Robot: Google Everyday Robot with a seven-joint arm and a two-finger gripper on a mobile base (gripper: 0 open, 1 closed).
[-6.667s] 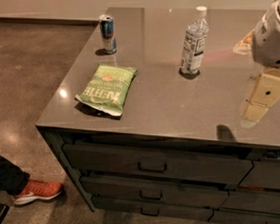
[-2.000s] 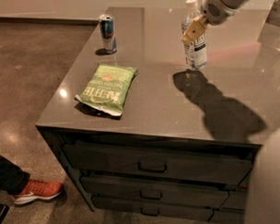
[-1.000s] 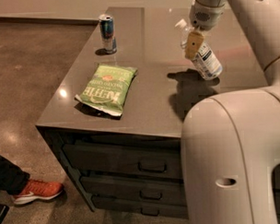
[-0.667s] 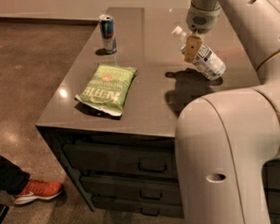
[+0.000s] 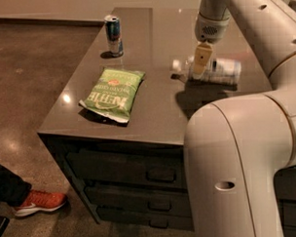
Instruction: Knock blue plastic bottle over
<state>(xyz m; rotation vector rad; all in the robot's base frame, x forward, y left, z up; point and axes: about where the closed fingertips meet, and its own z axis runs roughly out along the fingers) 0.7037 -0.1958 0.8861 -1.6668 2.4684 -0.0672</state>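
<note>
The blue plastic bottle (image 5: pixel 220 70) lies on its side on the grey counter (image 5: pixel 155 47), its white cap (image 5: pixel 177 65) pointing left. My gripper (image 5: pixel 200 61) hangs from the white arm just in front of the bottle's neck end, over the right middle of the counter. The arm partly hides the bottle's neck.
A slim blue-and-silver drink can (image 5: pixel 113 35) stands at the back left. A green chip bag (image 5: pixel 113 94) lies near the front left. The arm's large white body (image 5: pixel 237 166) fills the right foreground. Drawers (image 5: pixel 140 174) sit below; a person's orange shoe (image 5: pixel 40 202) is on the floor at left.
The bottle stood upright, then tipped left as my gripper pushed it, and now lies flat on the counter. My gripper has come down slightly beside its neck.
</note>
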